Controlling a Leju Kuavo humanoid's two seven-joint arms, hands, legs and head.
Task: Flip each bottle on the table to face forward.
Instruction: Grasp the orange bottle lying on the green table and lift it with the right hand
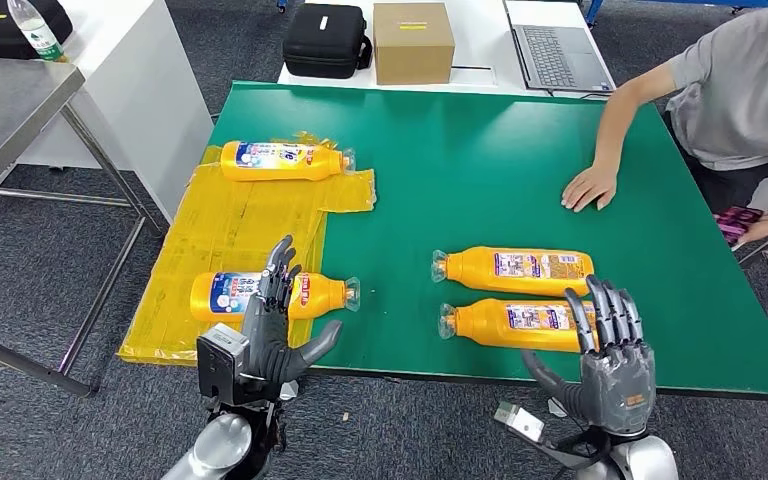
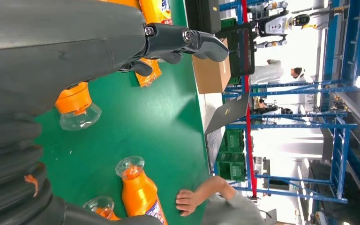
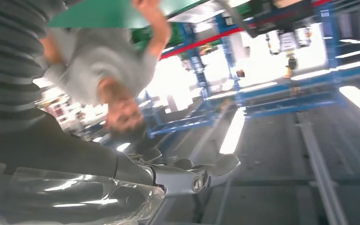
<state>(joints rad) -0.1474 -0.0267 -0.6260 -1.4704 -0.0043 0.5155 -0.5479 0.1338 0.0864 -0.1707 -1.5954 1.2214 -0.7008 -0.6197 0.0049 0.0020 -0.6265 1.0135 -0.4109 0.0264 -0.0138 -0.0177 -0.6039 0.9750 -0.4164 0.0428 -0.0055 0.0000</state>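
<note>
- We see a green table (image 1: 480, 160) carrying four orange bottles, all lying on their sides; a yellow plastic sheet (image 1: 230, 230) covers its left part
- A person in a grey shirt (image 1: 740, 90) sits at the far right, one hand (image 1: 588, 187) flat on the table
- On the sheet lie the far-left bottle (image 1: 282, 160) and the near-left bottle (image 1: 272, 296), caps pointing right
- On the bare green lie two right bottles, the farther one (image 1: 515, 270) just beside the nearer one (image 1: 520, 324), caps pointing left
- Our left hand (image 1: 272, 335) hovers at the near-left bottle, fingers spread, holding nothing
- Our right hand (image 1: 612, 355) is raised at the near edge by the nearer right bottle, fingers apart, holding nothing
</note>
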